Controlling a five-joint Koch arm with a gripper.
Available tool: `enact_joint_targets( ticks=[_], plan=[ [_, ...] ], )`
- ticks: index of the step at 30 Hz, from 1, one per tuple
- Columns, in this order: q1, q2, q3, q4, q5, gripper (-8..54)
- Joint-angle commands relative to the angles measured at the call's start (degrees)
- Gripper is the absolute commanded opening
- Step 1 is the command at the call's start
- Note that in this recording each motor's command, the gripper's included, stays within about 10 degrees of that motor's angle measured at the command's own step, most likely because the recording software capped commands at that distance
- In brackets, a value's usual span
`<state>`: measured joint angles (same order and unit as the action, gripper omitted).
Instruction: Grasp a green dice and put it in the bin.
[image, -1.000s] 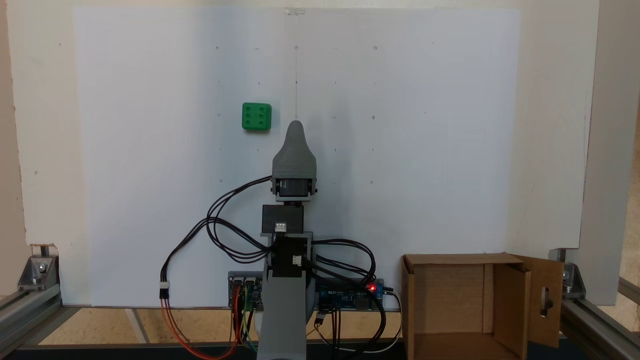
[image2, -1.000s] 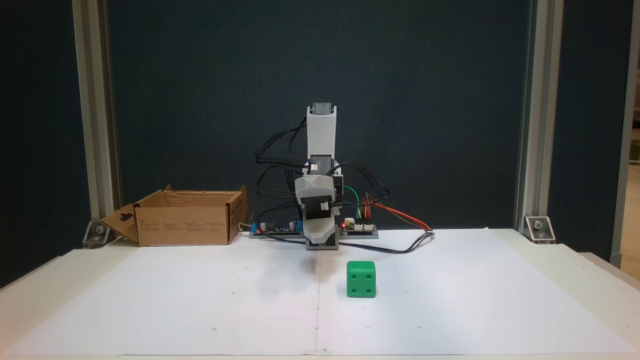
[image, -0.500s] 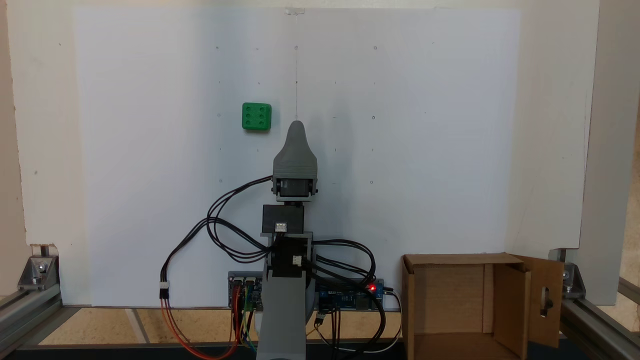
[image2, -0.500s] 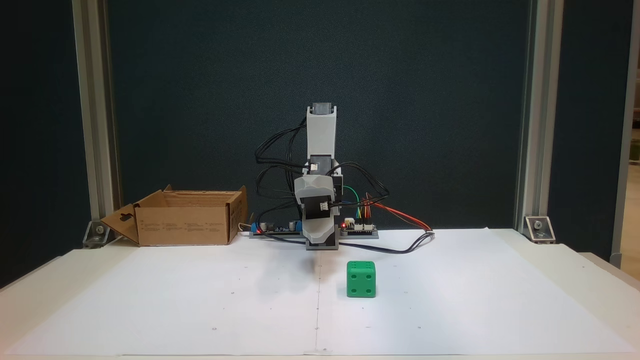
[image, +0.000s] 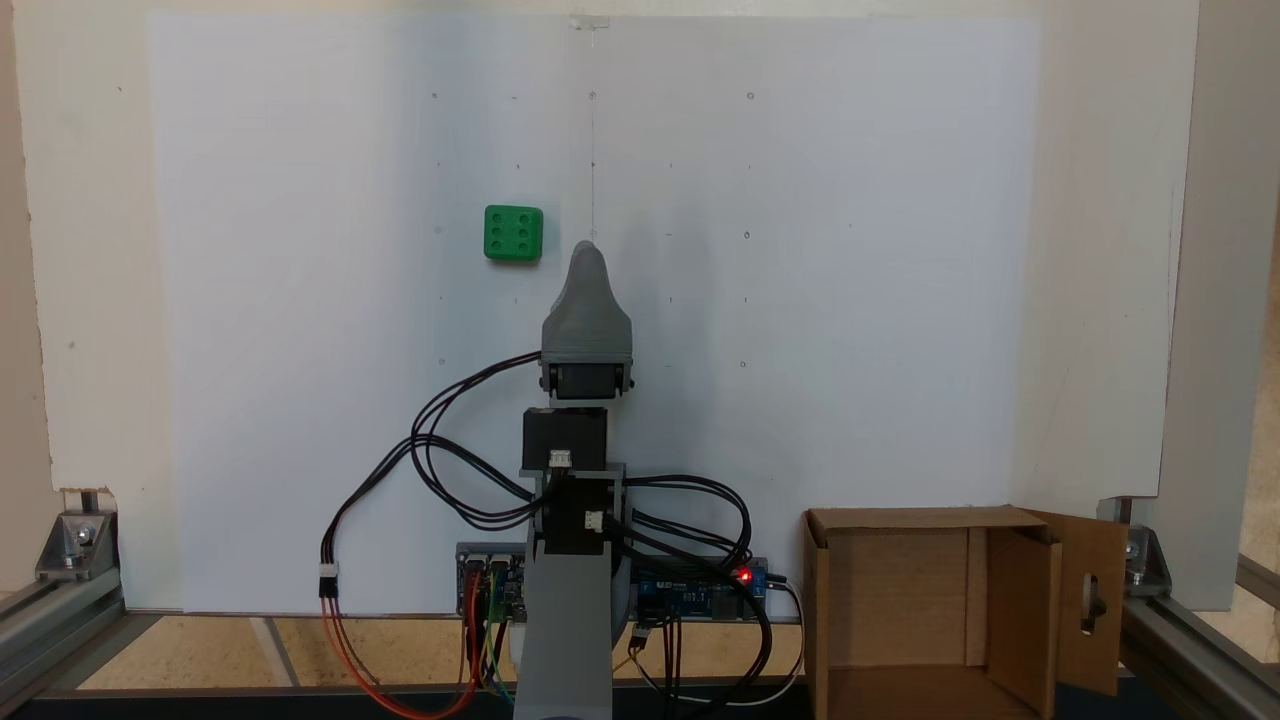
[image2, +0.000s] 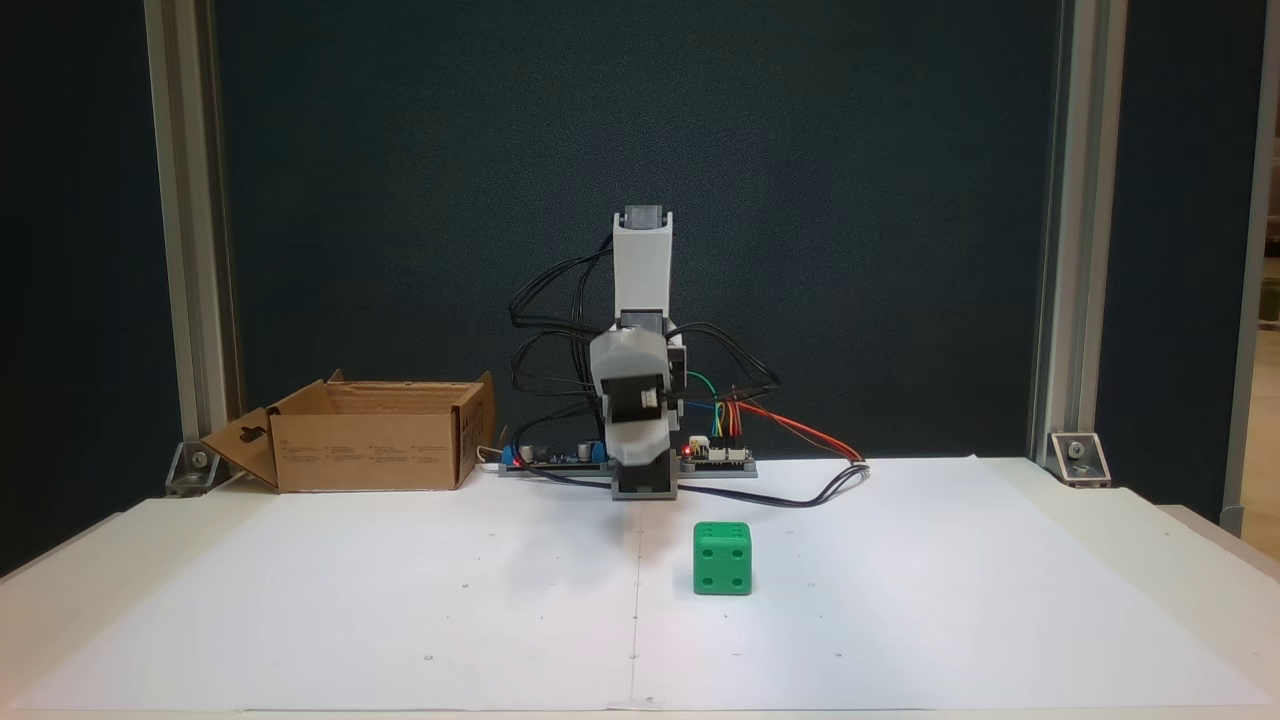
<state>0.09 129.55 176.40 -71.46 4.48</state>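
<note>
The green dice (image: 513, 233) (image2: 722, 558) rests on the white paper, its six-pip face up in the fixed view from above. My gripper (image: 588, 250) (image2: 640, 455) hangs above the paper, its grey tip pointing towards the far side of the sheet, a short way right of the dice in that view. It holds nothing, and its jaws lie one behind the other, so the gap is hidden. The bin (image: 905, 520) (image2: 370, 450), a brown cardboard box with open flaps, stands beside the arm's base.
Circuit boards (image: 700, 595) and looping cables (image: 440, 450) crowd the arm's base. Aluminium frame posts (image2: 190, 250) stand at the table corners. The white paper sheet (image: 850, 250) covers most of the table.
The gripper has lifted a little and tilted slightly towards the dice's side. The dice and the bin have not moved.
</note>
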Motion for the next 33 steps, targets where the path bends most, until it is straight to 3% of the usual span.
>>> enact_joint_targets(
  ticks=[1,20,33],
  plan=[
    [0.1,6.2,2.7,-5.6,1.2,44.4],
    [0.2,6.1,0.7,-3.3,0.9,44.1],
    [-0.9,6.0,-42.2,48.8,2.1,42.7]
  ],
)
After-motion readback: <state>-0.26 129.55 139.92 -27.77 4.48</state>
